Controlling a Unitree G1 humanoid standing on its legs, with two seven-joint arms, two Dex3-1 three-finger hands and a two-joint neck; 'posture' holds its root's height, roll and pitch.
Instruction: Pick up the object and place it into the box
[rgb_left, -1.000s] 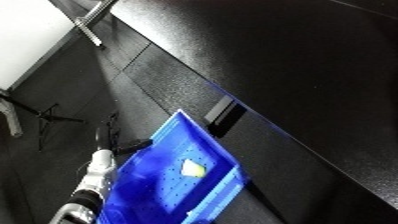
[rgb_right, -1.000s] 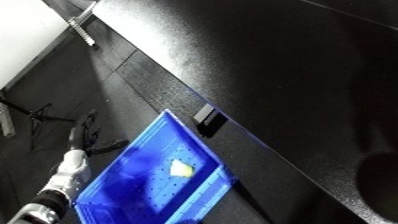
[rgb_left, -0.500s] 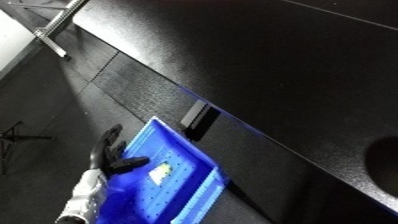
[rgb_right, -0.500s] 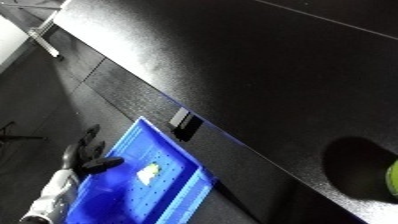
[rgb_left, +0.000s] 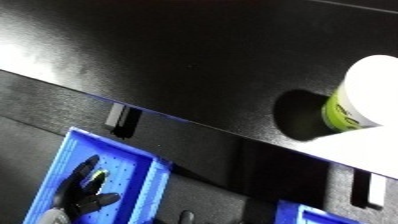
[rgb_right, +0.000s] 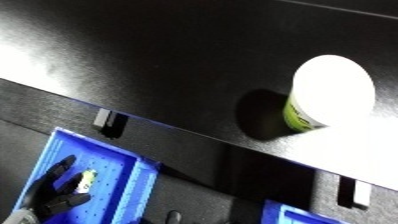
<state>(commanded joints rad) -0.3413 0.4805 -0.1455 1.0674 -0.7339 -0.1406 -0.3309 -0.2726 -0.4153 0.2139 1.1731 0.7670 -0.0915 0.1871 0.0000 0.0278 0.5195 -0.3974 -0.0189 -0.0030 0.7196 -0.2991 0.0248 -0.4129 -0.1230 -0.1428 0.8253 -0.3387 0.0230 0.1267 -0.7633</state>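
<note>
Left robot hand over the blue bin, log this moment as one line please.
left robot hand: open, over blue bin | small pale object: in bin by fingers | green cup: upright on black table | right robot hand: only fingertips in view at the bottom edge

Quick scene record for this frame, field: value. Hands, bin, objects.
left hand: black, fingers spread and relaxed, over the blue bin, holding nothing
right hand: only fingertips in view at the bottom edge
blue bin: lower left, below the table edge, perforated floor
bin contents: small pale yellow-green object on the floor, next to the fingers; contact cannot be told
table: black, glossy
on table: green cup with a white lid, near the table's front edge, at right
second blue bin: only a corner shows at the bottom edge
</note>
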